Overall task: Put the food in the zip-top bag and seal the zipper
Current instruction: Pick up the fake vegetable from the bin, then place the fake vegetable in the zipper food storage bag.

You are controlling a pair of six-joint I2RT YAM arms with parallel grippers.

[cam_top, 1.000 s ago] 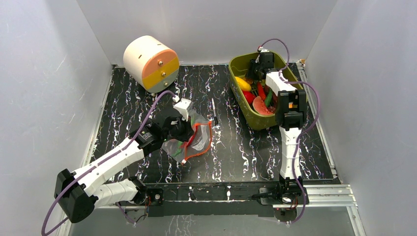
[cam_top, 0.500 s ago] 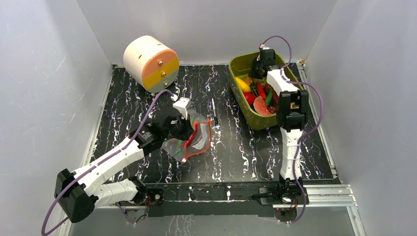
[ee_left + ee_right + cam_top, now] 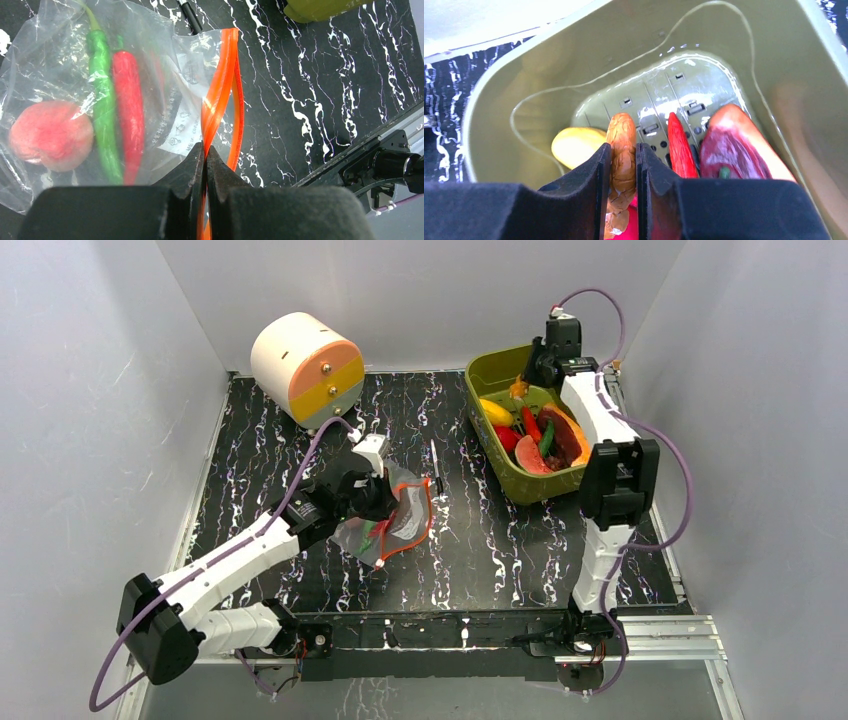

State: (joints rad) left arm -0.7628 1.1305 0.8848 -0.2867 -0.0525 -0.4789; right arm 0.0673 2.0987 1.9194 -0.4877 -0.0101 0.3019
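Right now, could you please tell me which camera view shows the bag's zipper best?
The left wrist view: the zipper runs large through mid-frame, its orange strips parted above the left gripper pinching it. The top view shows only a small orange outline; the right wrist view, none of it.

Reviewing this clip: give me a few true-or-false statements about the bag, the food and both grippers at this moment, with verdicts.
1. The left gripper is shut on the orange-red zipper strip of the crinkly clear plastic bag. True.
2. That bag is empty. False: it holds a pink-orange peach, a long green pepper and a red chili.
3. The right gripper pinches an orange-brown lumpy food piece over the olive-green plastic tub. True.
4. The thin black pen lies inside the tub. False: it lies on the black marbled table, between bag and tub.
5. The zipper is sealed along its whole length. False: its two strips stand apart beyond the left gripper.
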